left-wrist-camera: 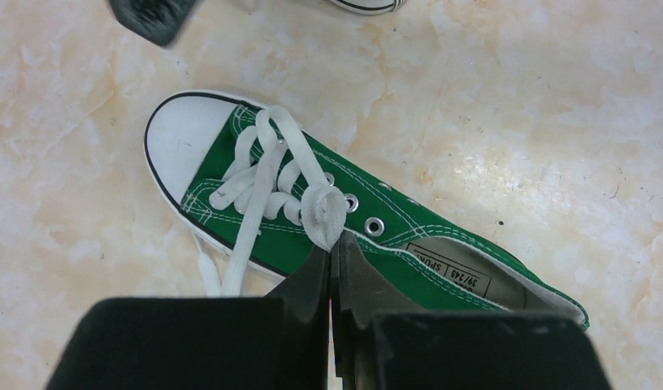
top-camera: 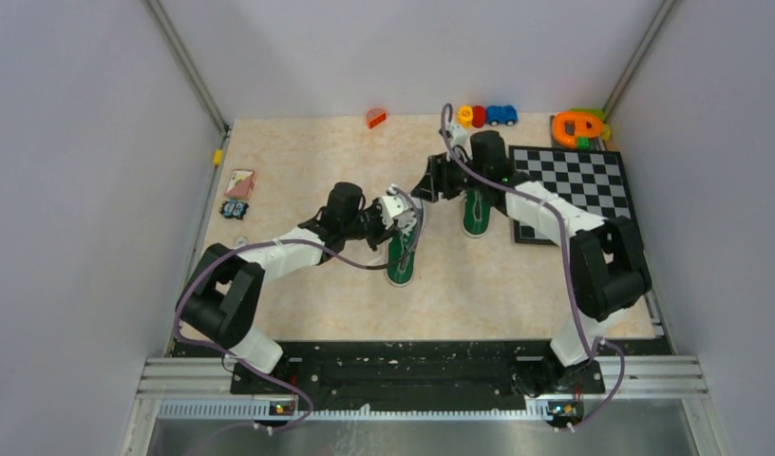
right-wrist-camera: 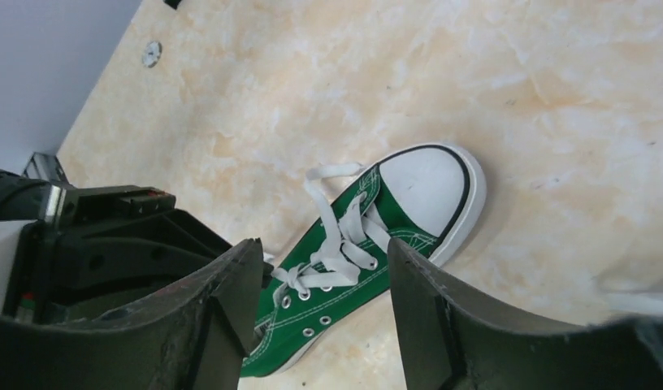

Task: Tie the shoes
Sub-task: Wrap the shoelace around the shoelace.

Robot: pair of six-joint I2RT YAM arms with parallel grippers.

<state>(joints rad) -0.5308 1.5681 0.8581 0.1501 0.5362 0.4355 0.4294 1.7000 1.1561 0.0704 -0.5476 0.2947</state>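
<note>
**WHILE LEFT TOOL PINCHES LACE, RIGHT TOOL STANDS OPEN**

Where the marbled tabletop [top-camera: 298, 171] meets its left edge, a patterned card [top-camera: 239, 182] lies well apart from the work. Left tool [left-wrist-camera: 335, 244] is closed on a loop of white lace [left-wrist-camera: 322, 210] above the left shoe [left-wrist-camera: 393, 244]. That shoe lies flat near the tabletop's centre, toe cap pointing away from the arm bases, with 1 lace strand trailing onto the surface. Right shoe [top-camera: 476, 214] lies just beside it, also flat, near the chessboard [top-camera: 574, 180]. Right tool [right-wrist-camera: 320, 252] hangs near the 2 toe caps, fingers spread wide, gripping nothing. Coloured toys [top-camera: 488, 116] sit along the far edge.
</note>
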